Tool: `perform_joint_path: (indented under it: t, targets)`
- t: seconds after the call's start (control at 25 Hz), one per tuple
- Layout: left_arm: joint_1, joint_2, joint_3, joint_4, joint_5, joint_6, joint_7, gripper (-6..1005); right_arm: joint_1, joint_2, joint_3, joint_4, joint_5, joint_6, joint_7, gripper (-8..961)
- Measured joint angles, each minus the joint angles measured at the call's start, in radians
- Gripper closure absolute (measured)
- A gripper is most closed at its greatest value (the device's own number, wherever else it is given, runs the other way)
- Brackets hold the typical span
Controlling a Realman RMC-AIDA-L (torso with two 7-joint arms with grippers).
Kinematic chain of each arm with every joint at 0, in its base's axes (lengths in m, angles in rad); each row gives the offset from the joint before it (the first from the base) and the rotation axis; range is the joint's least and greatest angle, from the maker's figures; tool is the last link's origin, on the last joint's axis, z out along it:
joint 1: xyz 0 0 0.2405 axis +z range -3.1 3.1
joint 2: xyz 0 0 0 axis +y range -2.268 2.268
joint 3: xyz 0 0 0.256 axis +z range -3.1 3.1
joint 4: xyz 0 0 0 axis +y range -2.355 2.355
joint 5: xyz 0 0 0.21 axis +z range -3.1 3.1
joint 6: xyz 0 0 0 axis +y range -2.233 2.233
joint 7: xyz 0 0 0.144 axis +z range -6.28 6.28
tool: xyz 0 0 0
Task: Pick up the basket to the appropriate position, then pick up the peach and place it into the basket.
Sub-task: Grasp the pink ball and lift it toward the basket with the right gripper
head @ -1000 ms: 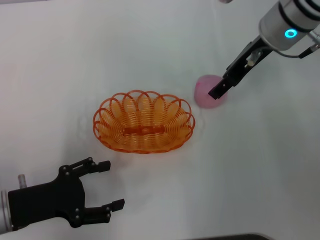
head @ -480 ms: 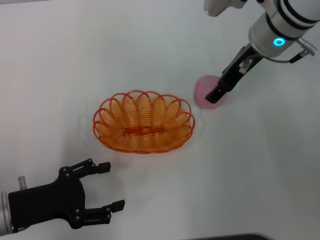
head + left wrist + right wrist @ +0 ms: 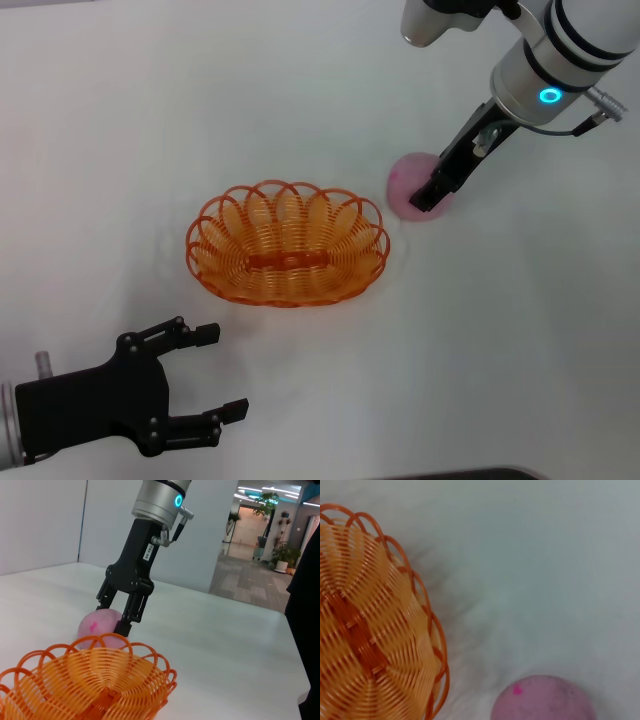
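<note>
The orange basket [image 3: 288, 245] sits on the white table, upright and empty; it also shows in the left wrist view [image 3: 90, 685] and the right wrist view [image 3: 370, 630]. The pink peach [image 3: 408, 180] rests on the table to the basket's right, apart from it, and shows in the other views too [image 3: 95, 626] [image 3: 542, 700]. My right gripper [image 3: 432, 195] is down at the peach with its fingers apart, one finger [image 3: 131, 614] against the peach's side. My left gripper [image 3: 215, 370] is open and empty near the table's front left.
The white table [image 3: 120, 120] stretches around the basket and peach. In the left wrist view the table's far edge [image 3: 280, 615] borders an office hallway.
My right arm's wrist has swung left and stands more upright, and the fingertips have settled a little lower on the peach. Basket, peach and left gripper have not moved.
</note>
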Motion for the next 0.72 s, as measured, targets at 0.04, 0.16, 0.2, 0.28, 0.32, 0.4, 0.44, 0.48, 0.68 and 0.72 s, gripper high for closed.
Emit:
perform_joint_path:
  t: [0.04,0.16,0.2,0.28,0.32,0.4,0.44,0.48,0.68,0.72]
  targets:
    - [0.0,0.0,0.0,0.0,0.0,0.0,0.0,113,-0.002,0.0,-0.002,-0.001,0.0,0.003,0.0,183]
    - [-0.001,0.0,0.0,0.0,0.0,0.0,0.0,113,-0.003,0.0,-0.005,-0.004,0.0,0.006,0.0,184]
    - [-0.001,0.0,0.0,0.0,0.0,0.0,0.0,113,-0.003,-0.001,-0.005,-0.004,0.0,0.006,0.0,185]
    - [-0.001,0.0,0.0,0.0,0.0,0.0,0.0,113,-0.004,-0.001,-0.005,-0.005,0.001,0.006,0.0,186]
    - [-0.001,0.0,0.0,0.0,0.0,0.0,0.0,113,-0.004,-0.001,-0.005,-0.006,0.001,0.006,0.0,226]
    - [-0.001,0.0,0.0,0.0,0.0,0.0,0.0,113,-0.004,-0.002,0.0,-0.007,0.001,0.006,0.0,305]
    - [-0.001,0.0,0.0,0.0,0.0,0.0,0.0,113,-0.004,-0.003,0.01,-0.01,0.005,0.006,-0.002,345]
    - [-0.001,0.0,0.0,0.0,0.0,-0.001,0.0,113,-0.004,-0.003,0.01,-0.01,0.005,0.006,-0.002,385]
    - [0.0,0.0,0.0,0.0,0.001,-0.002,0.0,113,-0.009,-0.007,0.051,-0.035,0.035,0.005,-0.006,642]
    - [0.0,0.0,0.0,0.0,0.001,-0.002,0.0,113,-0.01,-0.008,0.067,-0.042,0.045,0.006,-0.005,657]
